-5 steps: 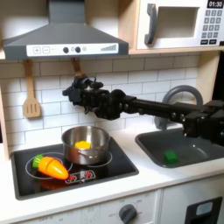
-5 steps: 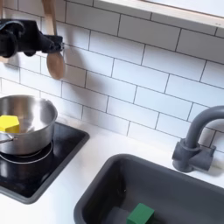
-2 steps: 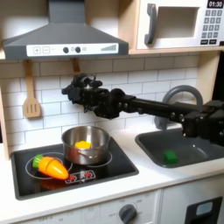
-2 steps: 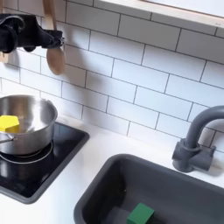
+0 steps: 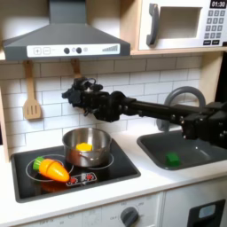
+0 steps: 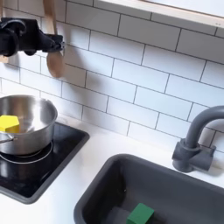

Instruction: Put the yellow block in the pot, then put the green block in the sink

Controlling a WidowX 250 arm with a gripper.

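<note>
From where I'm standing, both halves of the job are looking finished. The yellow block (image 5: 82,146) is sitting inside the pot (image 5: 99,152), which is resting on the back part of the black stovetop (image 5: 113,175), towards its middle; in the second exterior view the yellow block (image 6: 8,123) is lying against the pot's (image 6: 37,114) inner wall. The green block (image 5: 172,159) is lying in the sink (image 5: 209,156), and in the second exterior view it is showing low in the sink (image 6: 105,188), near the front edge of the basin, well apart from the faucet (image 6: 194,140). An orange toy carrot (image 5: 50,168) is lying on the stovetop's front left part in the first exterior view, just beside the pot. The gripper (image 5: 70,91) is hanging in the air above the pot, up against the tiled wall, carrying nothing that I can see; how wide its fingers are standing I cannot tell. Nothing seems left but for the arm to be pulling clear
</note>
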